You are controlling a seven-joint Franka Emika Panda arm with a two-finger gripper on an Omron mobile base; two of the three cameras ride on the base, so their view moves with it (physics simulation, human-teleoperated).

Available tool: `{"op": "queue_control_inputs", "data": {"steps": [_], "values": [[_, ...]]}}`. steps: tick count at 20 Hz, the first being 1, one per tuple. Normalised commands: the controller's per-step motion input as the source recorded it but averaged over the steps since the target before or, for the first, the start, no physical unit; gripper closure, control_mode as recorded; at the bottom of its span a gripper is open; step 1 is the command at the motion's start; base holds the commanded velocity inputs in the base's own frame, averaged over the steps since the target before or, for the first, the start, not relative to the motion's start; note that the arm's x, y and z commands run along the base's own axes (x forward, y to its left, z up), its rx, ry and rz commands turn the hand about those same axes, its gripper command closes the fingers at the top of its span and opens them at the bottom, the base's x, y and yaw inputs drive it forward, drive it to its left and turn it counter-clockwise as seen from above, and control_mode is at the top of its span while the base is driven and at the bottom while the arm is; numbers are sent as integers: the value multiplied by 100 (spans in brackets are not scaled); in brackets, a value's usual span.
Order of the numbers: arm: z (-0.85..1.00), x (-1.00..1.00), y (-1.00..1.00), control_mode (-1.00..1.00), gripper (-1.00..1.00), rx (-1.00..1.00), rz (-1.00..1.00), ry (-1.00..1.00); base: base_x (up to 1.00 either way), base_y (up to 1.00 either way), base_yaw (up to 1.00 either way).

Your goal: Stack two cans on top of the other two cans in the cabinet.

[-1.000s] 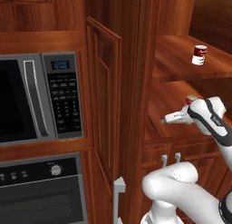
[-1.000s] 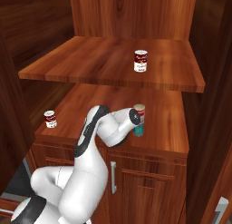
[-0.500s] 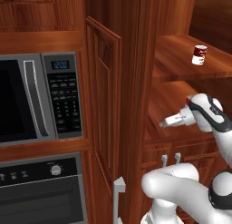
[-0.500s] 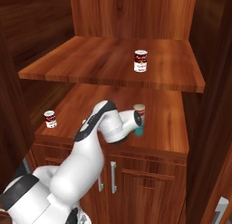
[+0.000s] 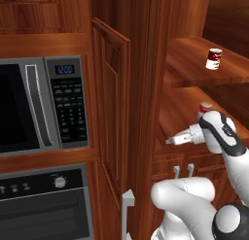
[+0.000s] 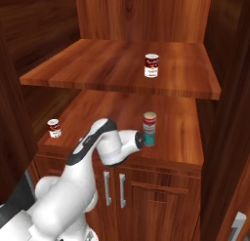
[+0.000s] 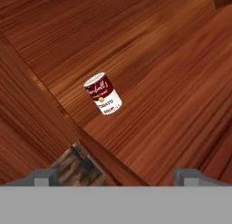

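In the middle of the right base view, a small red can with a pale top already sits upright on the teal-blue can, the pair standing on the lower shelf of the tall glossy reddish-brown wooden cabinet. That looks like the first stack done. The white arm's wrist ends just to the left of that pair, and the gripper is released and carries nothing: in the hand view its two dark finger tips stand far apart at the bottom edge with only shelf wood between them.

The hand camera looks toward a dark red and white soup tin, upright on wood near the picture's centre. I would guess it is one of two like-looking tins in the right base view: one on the upper shelf, above centre, and a small white can with a red band at the left edge of the lower shelf. Which one, I cannot tell.

One stack remains, so I judge the open hand is free for the left-hand can.
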Motion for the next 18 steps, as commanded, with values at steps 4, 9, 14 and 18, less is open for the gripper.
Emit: {"op": "queue_control_inputs", "data": {"steps": [4, 9, 14, 18], "values": [[-2, -19, 43, -100, -100, -3, -6, -4, 0, 0, 0], [2, -1, 33, -100, -100, -1, -2, -2, 0, 0, 0], [9, 9, 24, -100, -100, 0, 0, 4, 0, 0, 0], [4, 8, 25, -100, -100, 0, 0, 0, 0, 0, 0]]}}
